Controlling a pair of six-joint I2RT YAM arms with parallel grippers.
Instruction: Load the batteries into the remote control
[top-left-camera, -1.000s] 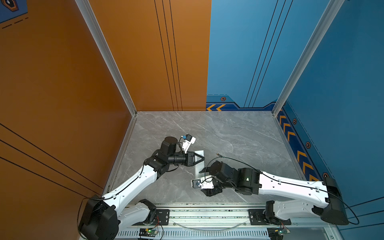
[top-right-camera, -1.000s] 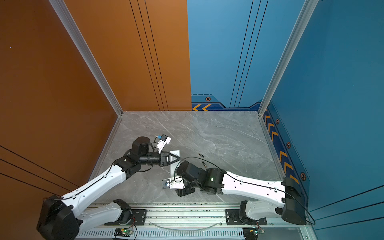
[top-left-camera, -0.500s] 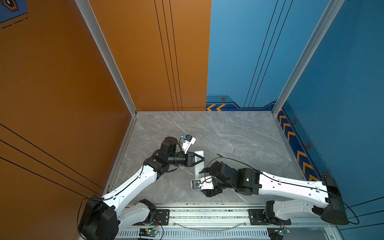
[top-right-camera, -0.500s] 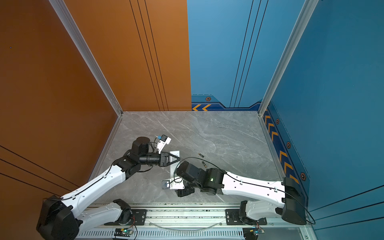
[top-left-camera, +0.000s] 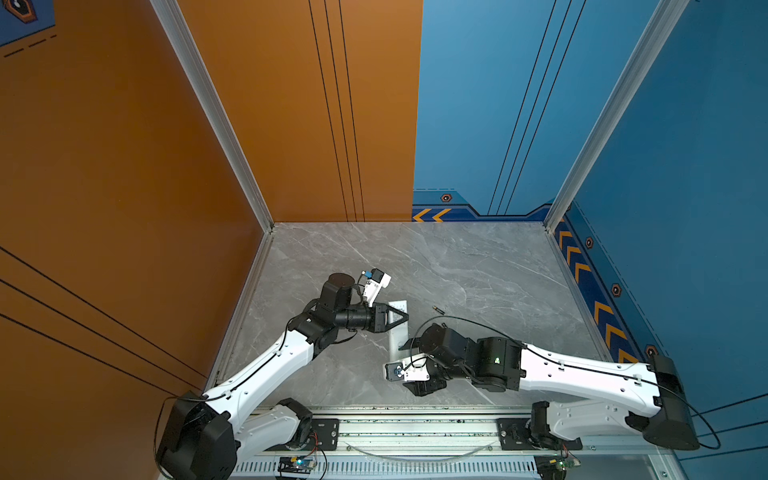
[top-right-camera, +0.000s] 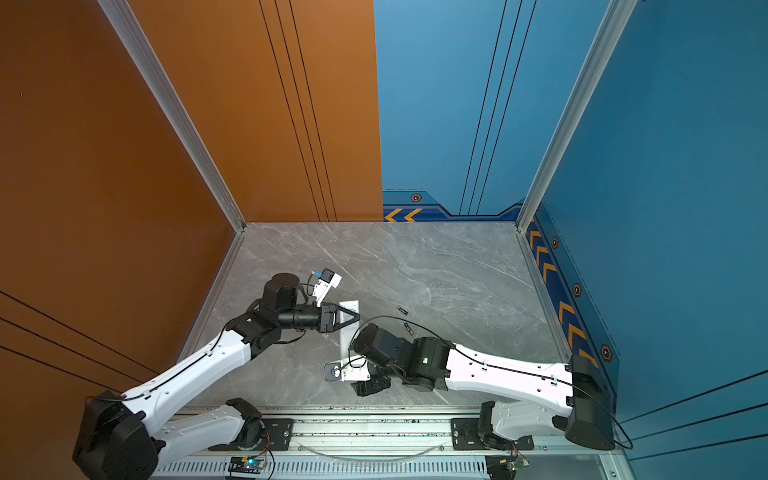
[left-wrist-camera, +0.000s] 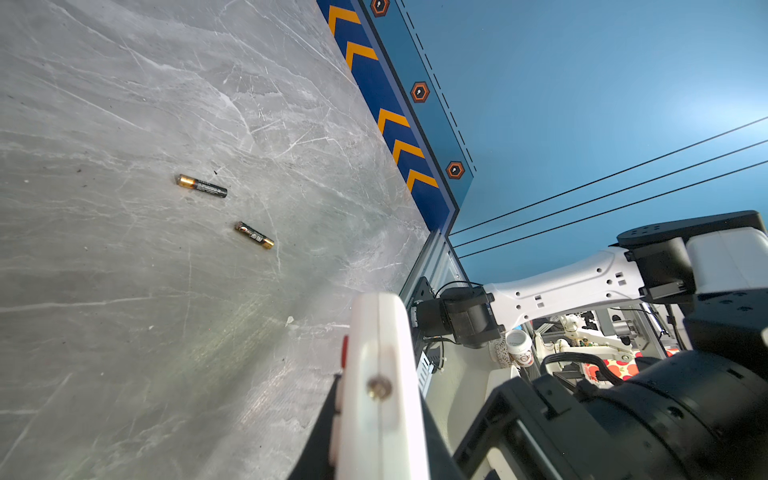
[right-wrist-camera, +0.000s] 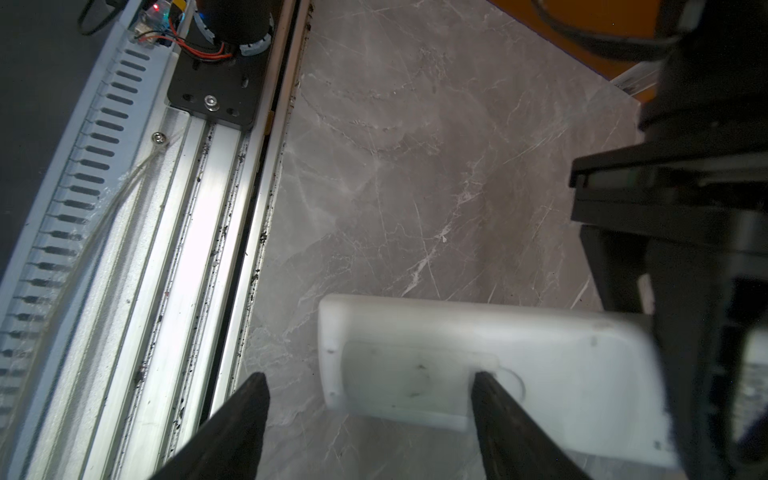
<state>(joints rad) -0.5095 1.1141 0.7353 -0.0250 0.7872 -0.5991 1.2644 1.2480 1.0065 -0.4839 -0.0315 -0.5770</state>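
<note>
Grey surface (top-left-camera: 478, 266) is seen unchanged since a moment ago: the remote control (top-left-camera: 395, 340), lower centre, is gripped tightly by the left fingers (top-left-camera: 405, 318); the right fingers (right-wrist-camera: 245, 407) are spread wide, empty; the batteries (left-wrist-camera: 254, 235) are not yet loaded.

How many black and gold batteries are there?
2. One slim black, gold-ended battery lies loose on the grey marble tabletop; the second battery lies apart from it, nearer the right arm. Arms might hide more.

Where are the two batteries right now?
In a top view one battery and the second battery lie loose on the table, just right of the remote control gripped by the left tool, beside the right arm.
</note>
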